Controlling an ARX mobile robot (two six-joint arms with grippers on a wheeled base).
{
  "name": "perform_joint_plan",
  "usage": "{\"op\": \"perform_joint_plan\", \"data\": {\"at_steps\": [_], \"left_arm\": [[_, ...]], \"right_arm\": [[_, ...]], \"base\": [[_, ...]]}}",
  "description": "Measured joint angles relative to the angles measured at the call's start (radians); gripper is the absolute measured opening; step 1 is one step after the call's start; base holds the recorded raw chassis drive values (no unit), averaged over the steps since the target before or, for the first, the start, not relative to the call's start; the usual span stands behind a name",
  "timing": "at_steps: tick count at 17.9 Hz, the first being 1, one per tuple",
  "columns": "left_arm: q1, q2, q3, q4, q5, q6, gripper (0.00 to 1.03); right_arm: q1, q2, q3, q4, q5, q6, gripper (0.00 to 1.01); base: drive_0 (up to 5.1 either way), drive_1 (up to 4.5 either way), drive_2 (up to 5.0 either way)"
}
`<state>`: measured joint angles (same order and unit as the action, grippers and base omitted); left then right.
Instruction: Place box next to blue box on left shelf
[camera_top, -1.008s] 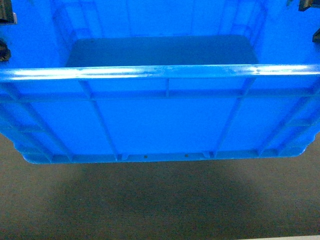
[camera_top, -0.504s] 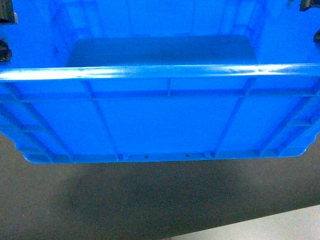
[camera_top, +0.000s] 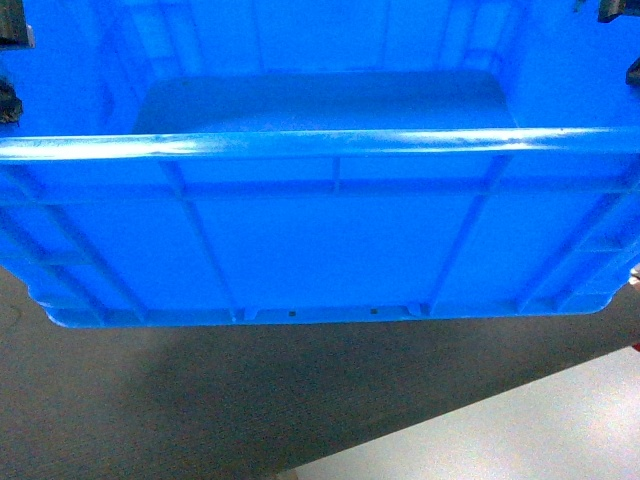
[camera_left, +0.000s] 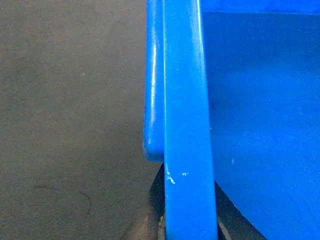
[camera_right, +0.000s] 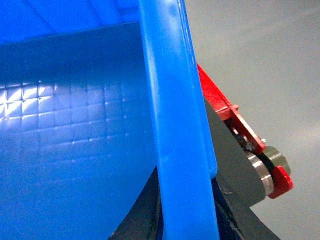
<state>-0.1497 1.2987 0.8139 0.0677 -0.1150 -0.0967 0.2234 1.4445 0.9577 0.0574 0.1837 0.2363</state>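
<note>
The box (camera_top: 320, 240), a large bright-blue open-topped crate with a thick rim and ribbed walls, fills the upper two thirds of the head view and hangs above the floor. My left gripper (camera_left: 190, 220) is shut on its left rim (camera_left: 185, 100), one dark finger on each side of the wall. My right gripper (camera_right: 187, 215) is shut on the right rim (camera_right: 170, 100) in the same way. The inside of the box (camera_right: 65, 140) holds nothing. The left shelf and the other blue box are out of view.
Dark grey carpet (camera_top: 150, 400) lies under the box. A lighter grey floor (camera_top: 520, 430) starts at the bottom right. Just outside the box's right wall, below its rim, is a red bracket with a metal wheel (camera_right: 270, 172).
The box stays fixed in the head view while the floor shifts beneath it. The light grey floor at the bottom right has grown from a sliver to a wide wedge.
</note>
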Motion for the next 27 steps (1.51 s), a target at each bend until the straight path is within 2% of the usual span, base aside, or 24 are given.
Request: {"op": "perform_joint_plan", "data": {"at_steps": [27], "left_arm": [[0.0,0.0,0.0,0.0,0.001,0.0,0.06]], "right_arm": [[0.0,0.0,0.0,0.001,0.0,0.0,0.18]], "base": [[-1.5,-1.49,-1.5]]}}
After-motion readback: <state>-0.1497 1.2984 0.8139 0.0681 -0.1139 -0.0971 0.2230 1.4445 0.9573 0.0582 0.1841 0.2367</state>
